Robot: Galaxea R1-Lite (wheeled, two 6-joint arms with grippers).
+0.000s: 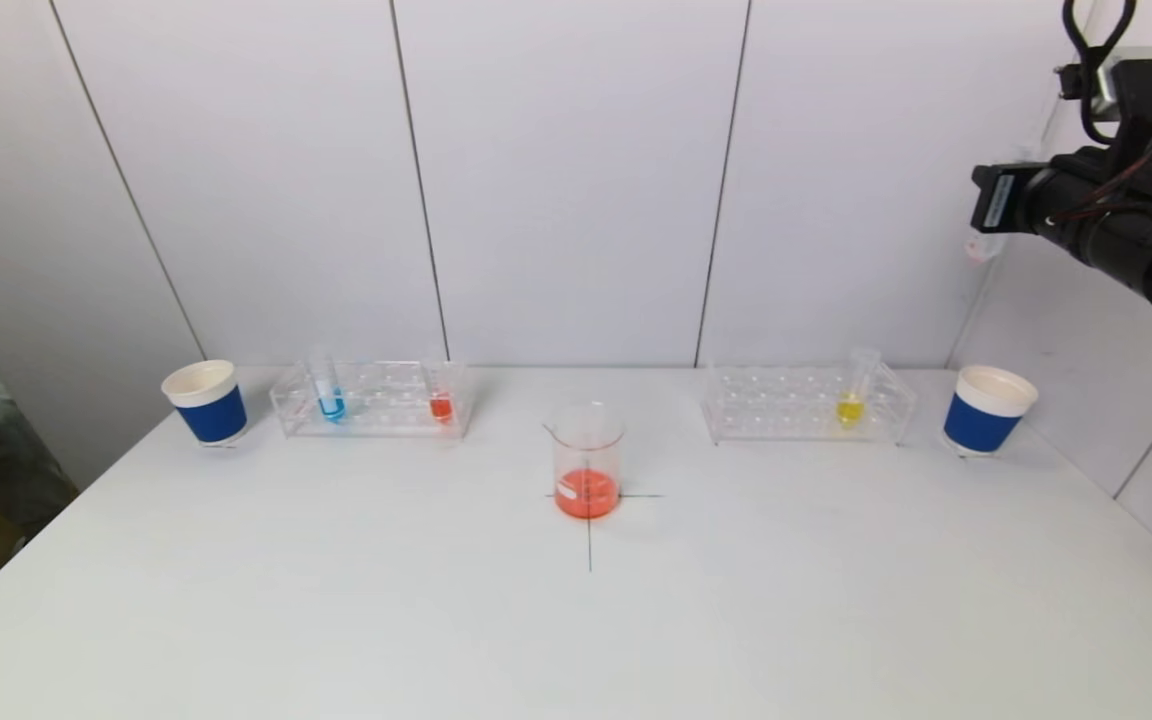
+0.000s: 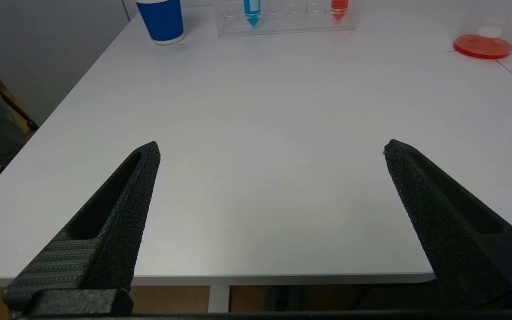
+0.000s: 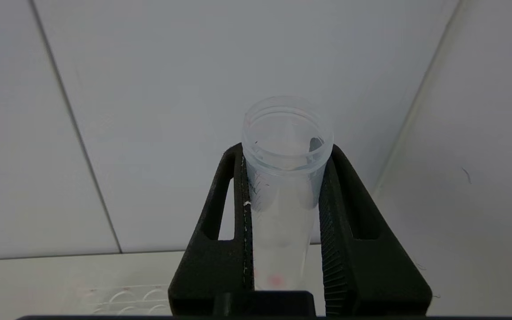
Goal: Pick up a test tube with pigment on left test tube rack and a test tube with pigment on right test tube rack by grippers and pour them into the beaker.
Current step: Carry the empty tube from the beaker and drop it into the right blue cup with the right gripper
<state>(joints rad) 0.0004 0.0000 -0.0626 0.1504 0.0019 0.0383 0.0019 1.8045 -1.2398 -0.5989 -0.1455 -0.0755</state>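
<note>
The glass beaker [image 1: 587,470] stands mid-table on a cross mark, with orange-red liquid in its bottom. The left test tube rack [image 1: 371,402] carries a blue-pigment tube [image 1: 328,398] and a red-pigment tube [image 1: 441,402]. A yellow-pigment tube [image 1: 850,403] stands in the right test tube rack [image 1: 804,405]. My right arm [image 1: 1116,215] is raised high at the right, above the table. Its gripper [image 3: 286,151] is shut on a clear test tube [image 3: 282,209] that looks nearly empty, with faint pink traces. My left gripper [image 2: 271,144] stands open over the table's near edge, holding nothing.
A blue-and-white paper cup [image 1: 206,402] stands left of the left rack, and another [image 1: 988,410] stands right of the right rack. White wall panels close off the back and the right side. The table's left edge [image 2: 60,111] drops to the floor.
</note>
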